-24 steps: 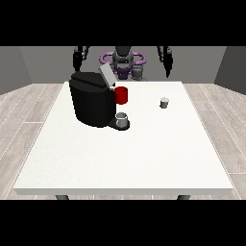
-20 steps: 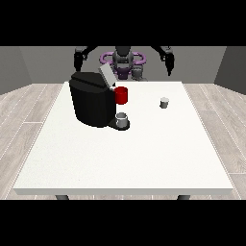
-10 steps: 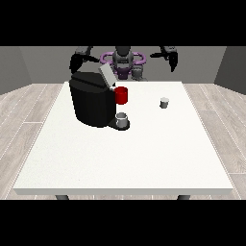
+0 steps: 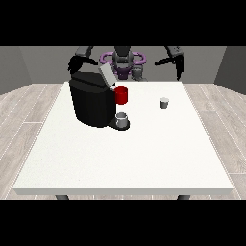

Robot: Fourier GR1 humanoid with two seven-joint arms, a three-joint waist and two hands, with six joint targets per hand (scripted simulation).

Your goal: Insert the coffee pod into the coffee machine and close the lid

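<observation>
While the hand at the view's left (image 4: 73, 64) hangs above the back of the coffee machine (image 4: 93, 101), whether its fingers are curled cannot be told. That machine is a boxy, matte black block — grey lid (image 4: 106, 75) tilted up, red part (image 4: 121, 95) in front, a grey cup (image 4: 122, 120) on its base. Well apart to the right, the small pale cylindrical pod (image 4: 164, 102) stands on the smooth white table (image 4: 125, 158). The hand at the view's right (image 4: 178, 67) hovers above the far edge — fingers unreadable.

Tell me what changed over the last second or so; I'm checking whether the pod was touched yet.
Both arms swung outward: the hand at the view's right moved out beside the robot, and the hand at the view's left stayed behind the coffee machine. Nothing was grasped. The coffee pod, the machine's open lid and the cup stayed put.
</observation>
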